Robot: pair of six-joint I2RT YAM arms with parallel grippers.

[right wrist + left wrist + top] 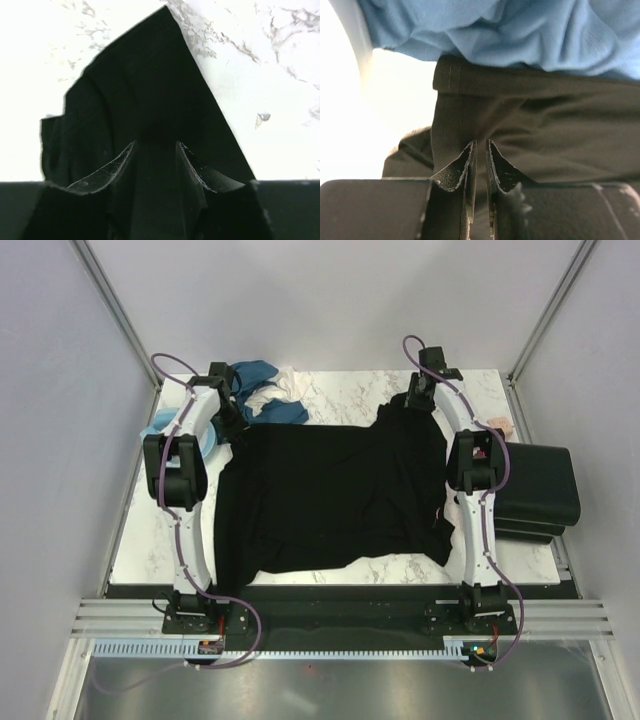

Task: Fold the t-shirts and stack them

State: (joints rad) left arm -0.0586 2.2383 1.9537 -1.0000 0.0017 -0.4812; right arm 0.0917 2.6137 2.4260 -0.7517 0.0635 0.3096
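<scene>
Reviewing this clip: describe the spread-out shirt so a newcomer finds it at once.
On the white marble table, look at the middle: the black t-shirt lies spread open, covering most of the top. The teal-blue t-shirt and white cloth are crumpled at the far left corner, and the black stack at the right edge is compact; only this one lies flat.

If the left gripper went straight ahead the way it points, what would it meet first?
The black t-shirt, whose cloth the left gripper seems to pinch. Beyond its hem, the bunched blue t-shirt comes next, though depth is unclear.
</scene>
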